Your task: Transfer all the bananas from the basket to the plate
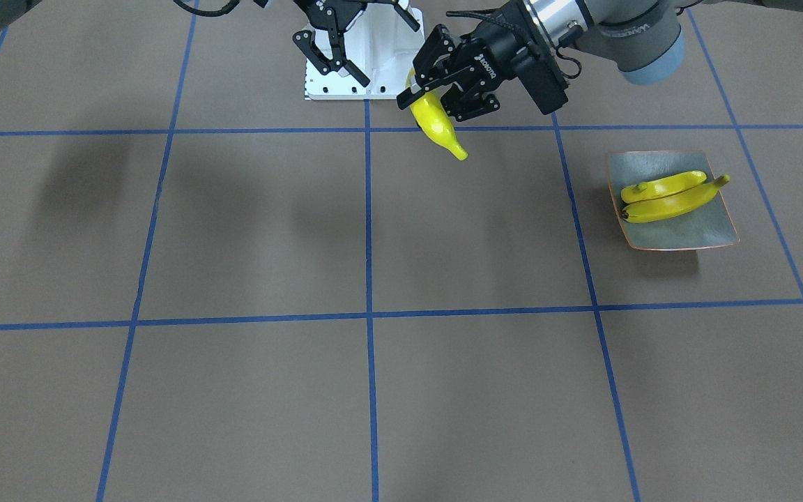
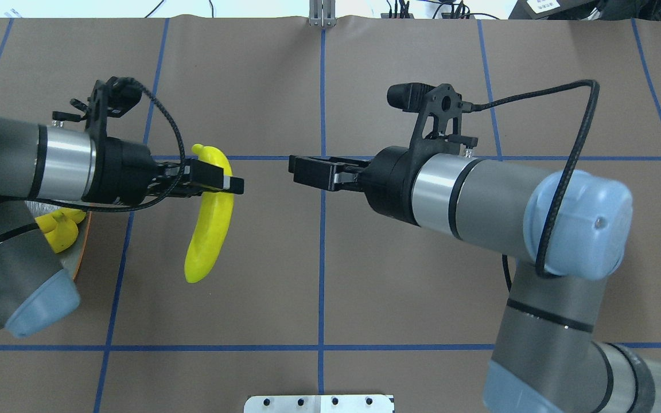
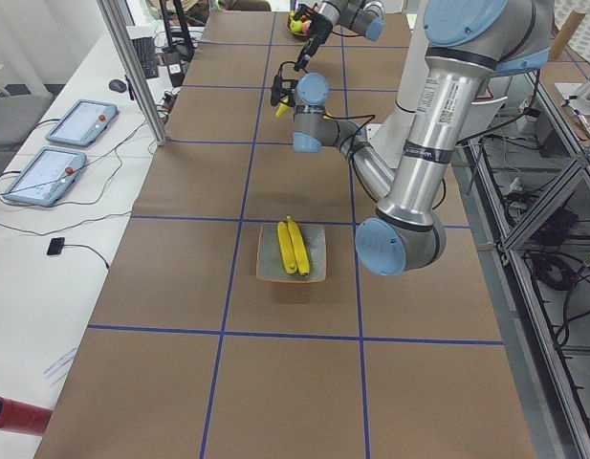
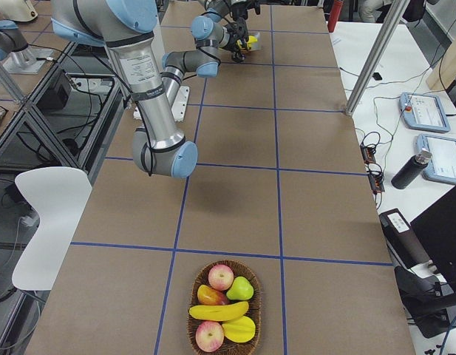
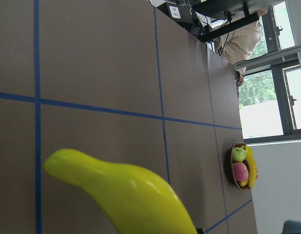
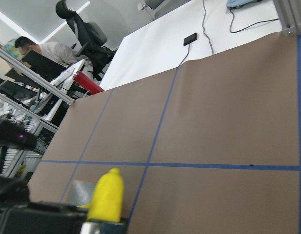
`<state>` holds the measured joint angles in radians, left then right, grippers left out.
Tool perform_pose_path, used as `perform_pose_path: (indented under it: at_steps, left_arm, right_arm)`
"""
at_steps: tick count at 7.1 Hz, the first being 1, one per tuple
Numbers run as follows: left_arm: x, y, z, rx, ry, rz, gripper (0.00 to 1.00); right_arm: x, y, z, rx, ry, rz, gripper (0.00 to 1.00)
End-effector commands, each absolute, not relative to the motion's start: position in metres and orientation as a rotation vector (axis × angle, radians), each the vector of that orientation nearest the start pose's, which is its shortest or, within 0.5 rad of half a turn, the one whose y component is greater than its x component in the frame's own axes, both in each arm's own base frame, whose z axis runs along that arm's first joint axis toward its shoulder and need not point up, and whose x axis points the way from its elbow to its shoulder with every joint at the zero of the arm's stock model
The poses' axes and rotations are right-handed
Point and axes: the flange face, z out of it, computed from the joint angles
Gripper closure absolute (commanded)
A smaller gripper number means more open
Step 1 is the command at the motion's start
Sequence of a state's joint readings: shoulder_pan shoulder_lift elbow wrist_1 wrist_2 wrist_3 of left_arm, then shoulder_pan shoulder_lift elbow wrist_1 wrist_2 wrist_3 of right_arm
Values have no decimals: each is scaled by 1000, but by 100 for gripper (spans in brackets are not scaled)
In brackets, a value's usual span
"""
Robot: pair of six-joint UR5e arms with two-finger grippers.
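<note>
The left gripper [image 1: 431, 97] has its jaws clamped on the held banana [image 1: 441, 130] near the stem end. The short stem pokes out on one side of the fingers, and the long curved body hangs out on the other, tilted downward and off the table [image 1: 478, 244]. The right gripper [image 1: 342, 70] points tip to tip at the left one with a clear gap between them. In the front-facing view its jaws stand spread apart with nothing between them. From overhead it shows edge-on, so the opening cannot be read there. The plate [image 1: 656, 164] sits behind the left jaws, back along that arm and well apart from the fingertips. Two bananas [image 1: 666, 199] lie on it side by side, touching. The basket [image 4: 191, 319] is far behind the right jaws at the table's other end, well apart from both grippers. It holds a fourth banana [image 4: 219, 311] among apples [image 4: 221, 277] and a green pear [image 4: 242, 288]. In the overhead view the left arm covers most of the plate, leaving only a strip of orange rim and some yellow banana ends. The left wrist view shows the held banana blurred and cut off at the bottom edge, with no fingers visible. The right wrist view shows only that banana's tip above a dark, blurred shape.
</note>
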<state>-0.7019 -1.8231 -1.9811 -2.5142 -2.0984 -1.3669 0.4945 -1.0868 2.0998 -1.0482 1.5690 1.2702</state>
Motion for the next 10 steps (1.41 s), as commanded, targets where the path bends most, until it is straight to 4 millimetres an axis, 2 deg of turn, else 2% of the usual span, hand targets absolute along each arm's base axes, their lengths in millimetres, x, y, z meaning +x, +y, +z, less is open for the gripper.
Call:
perform_pose_path:
  at_steps: [1,2,3,5,6,8,9,10]
  left_arm:
    - [300,-370,297,415,1432,169,100]
    - [293,-363,327,445,1366,233,100]
    - [281,-354,360,474,1296,298,100]
    - [251,-342,413,548,1158,448,100]
    - [234,-340,432,581,1101,503,100]
    - [220,-336,458,626,1018,597,100]
    - [216,-335,475,645,968,641,100]
    - [214,-338,493,661,911,649,100]
  right_arm:
    - [-328,-416,148,471,-1297,149,0]
    - [-293,-439,170,402,-1250,155,0]
    - [-264,-453,200,384,-1188,124,0]
    - [-215,-476,271,406,-1057,76,0]
    - [-184,-487,297,357,-1053,87,0]
    - [-122,-490,349,367,-1002,21,0]
    - [-101,-497,365,361,-1002,14,0]
    - [-92,-498,372,354,-1000,30,0]
